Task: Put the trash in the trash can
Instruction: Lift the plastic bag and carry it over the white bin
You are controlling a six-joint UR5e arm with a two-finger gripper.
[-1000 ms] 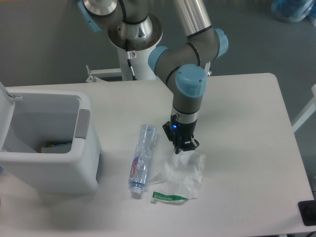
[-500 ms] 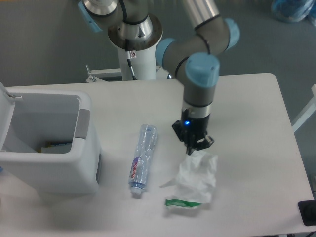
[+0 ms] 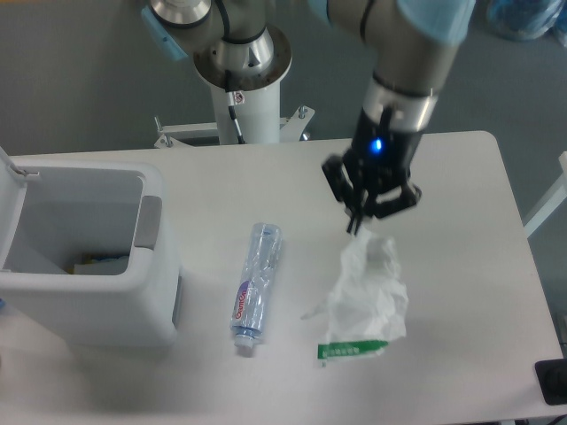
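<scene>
The crumpled translucent white wrapper [image 3: 370,297] with its green printed strip [image 3: 353,351] hangs from my gripper [image 3: 360,227], which is shut on its top edge and holds it above the table, right of centre. The flattened clear bottle [image 3: 255,285] with a red-lettered label lies on the table to the left of the wrapper, its cap toward the front. The white-grey trash can [image 3: 151,292] stands at the left edge of the table with its lid [image 3: 9,204] swung open to the left.
Some items lie inside the trash can [image 3: 96,263]. The robot's white pedestal [image 3: 244,88] stands behind the table. A dark object [image 3: 551,381] sits at the front right corner. A blue bag [image 3: 523,18] lies on the floor at the far right.
My gripper has risen and moved right and back with the wrapper in it. The wrapper has lifted off the table and now hangs stretched out. The bottle has not moved.
</scene>
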